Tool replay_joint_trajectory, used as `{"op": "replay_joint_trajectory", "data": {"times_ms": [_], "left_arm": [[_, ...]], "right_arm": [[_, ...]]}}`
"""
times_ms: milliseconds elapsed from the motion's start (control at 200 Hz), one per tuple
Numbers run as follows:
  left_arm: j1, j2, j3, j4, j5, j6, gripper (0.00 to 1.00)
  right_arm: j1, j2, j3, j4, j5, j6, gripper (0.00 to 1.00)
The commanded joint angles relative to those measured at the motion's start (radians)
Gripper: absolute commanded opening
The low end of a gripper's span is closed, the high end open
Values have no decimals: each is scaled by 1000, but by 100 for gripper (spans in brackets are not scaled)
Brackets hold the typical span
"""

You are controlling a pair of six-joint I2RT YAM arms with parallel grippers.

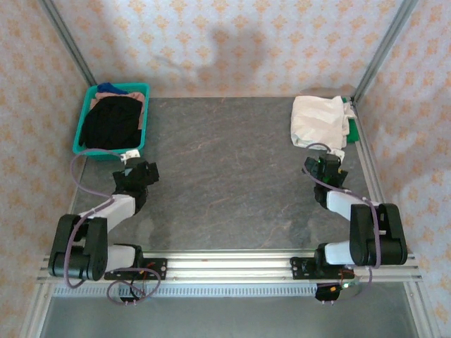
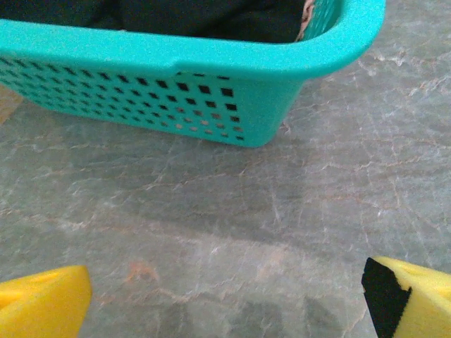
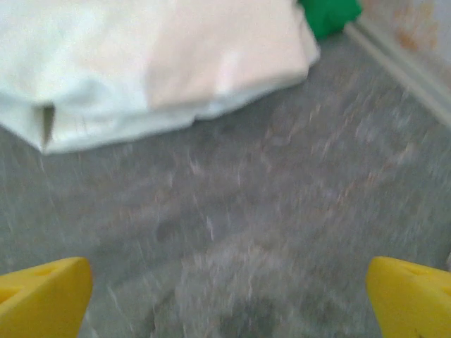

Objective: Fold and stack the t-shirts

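Both pairs of jaws gape empty — the cream t-shirt (image 1: 320, 121), green t-shirt (image 3: 328, 14) peeking past its edge, looks soft, light, floppy — I'd pinch a hem corner.

A teal basket (image 2: 211, 63) stands just ahead of the left pincer (image 2: 225, 299), apart from it, holding dark cloth (image 2: 197, 14). Grey marbled table (image 2: 211, 232) lies beneath the pincer.

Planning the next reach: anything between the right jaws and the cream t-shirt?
Nothing visible. Bare table lies between the open right jaws and the folded cream t-shirt; the green t-shirt sits beyond it.
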Motion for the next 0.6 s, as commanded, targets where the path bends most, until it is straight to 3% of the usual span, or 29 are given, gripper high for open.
{"op": "replay_joint_trajectory", "data": {"times_ms": [0,50,140,200,265,325,380,596], "left_arm": [[11,48,-15,296,49,37,100],[14,138,-26,422,85,60,100],[-20,184,15,381,108,110,100],[-21,193,9,397,117,115,100],[-24,195,9,398,119,119,100],[-26,195,9,400,117,120,100],[-26,195,9,400,114,120,100],[-32,195,9,403,106,123,100]], "right_arm": [[2,-14,-54,249,76,-20,99],[-5,38,-75,340,36,-10,99],[30,206,-92,581,-55,-99,99],[58,155,-24,344,-40,-127,99],[34,192,-45,448,-13,-86,100],[34,162,-23,355,-5,-78,99],[35,179,-41,420,-3,-83,99],[34,169,-34,395,-5,-83,99]]}}
